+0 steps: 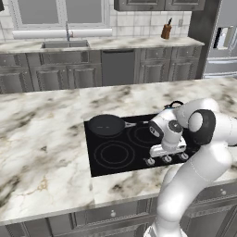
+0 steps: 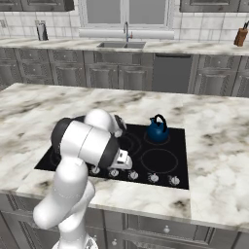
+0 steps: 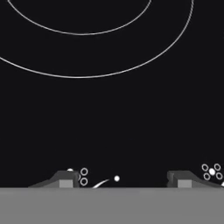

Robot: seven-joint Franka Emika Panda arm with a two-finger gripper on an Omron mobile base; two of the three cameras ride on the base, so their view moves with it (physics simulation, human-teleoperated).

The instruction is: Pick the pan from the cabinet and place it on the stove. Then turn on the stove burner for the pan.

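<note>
The black pan [image 1: 106, 125] sits on the back left stove burner of the black glass stove [image 1: 98, 164], its thin grey handle [image 1: 135, 124] pointing right. My gripper [image 1: 166, 156] hangs low over the stove's front edge, just above the row of silver knobs [image 1: 150, 162], well to the right of the pan. In the hand view the gripper [image 3: 124, 180] is open, its fingertips [image 3: 65, 179] wide apart over bare glass and small white knob markings. A ring-marked stove burner [image 3: 83, 52] lies just ahead of them.
A blue kettle [image 2: 158, 129] stands on the back right burner. More knobs [image 2: 153, 178] run along the front of the stove. Marble counter [image 1: 41, 139] surrounds the stove. Behind are a sink [image 1: 65, 44], a knife block [image 1: 166, 31] and grey wall cabinets [image 1: 157, 3].
</note>
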